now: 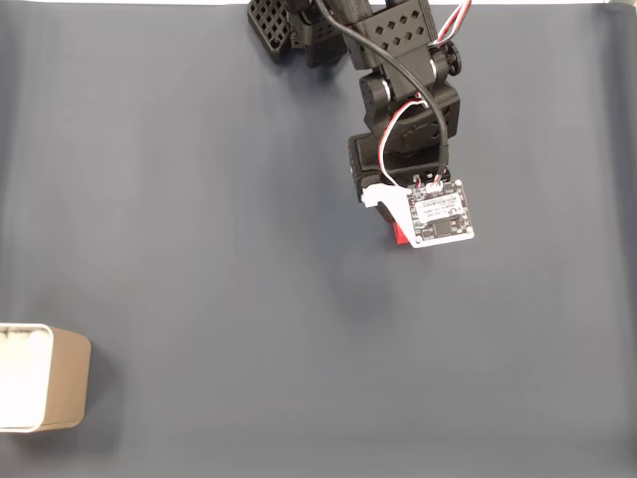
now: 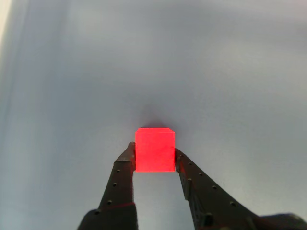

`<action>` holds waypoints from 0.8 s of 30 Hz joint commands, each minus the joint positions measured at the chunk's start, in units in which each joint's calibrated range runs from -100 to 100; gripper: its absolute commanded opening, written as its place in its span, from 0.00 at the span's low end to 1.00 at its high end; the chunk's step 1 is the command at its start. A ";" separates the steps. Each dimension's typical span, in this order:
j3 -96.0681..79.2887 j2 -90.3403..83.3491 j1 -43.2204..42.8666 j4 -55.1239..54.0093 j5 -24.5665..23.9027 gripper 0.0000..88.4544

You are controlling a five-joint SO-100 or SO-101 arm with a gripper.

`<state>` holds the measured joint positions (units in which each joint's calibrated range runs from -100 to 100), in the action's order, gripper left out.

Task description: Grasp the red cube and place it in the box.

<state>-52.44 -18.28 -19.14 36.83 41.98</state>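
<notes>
we see a dark grey-blue surface (image 1: 179,199) reaching to nearly every edge of the fixed view, matte and plain, with faint soft shading across it. along the top edge of that view runs a thin pale strip (image 1: 119,3). in the other view the same surface (image 2: 216,72) looks lighter, a washed grey-blue, and a narrow pale band (image 2: 4,19) shows at the upper left corner.

box (image 1: 60,383) cut by left edge, red cube (image 1: 397,237) mostly hidden under arm
</notes>
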 commanded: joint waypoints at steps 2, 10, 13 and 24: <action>3.17 -3.56 1.60 2.92 1.12 0.00; 8.65 -11.27 8.63 11.04 3.32 0.00; 11.11 -13.18 12.25 14.07 4.64 0.00; 20.05 -18.03 23.54 22.51 7.23 0.00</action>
<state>-37.88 -33.65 1.48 57.60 48.52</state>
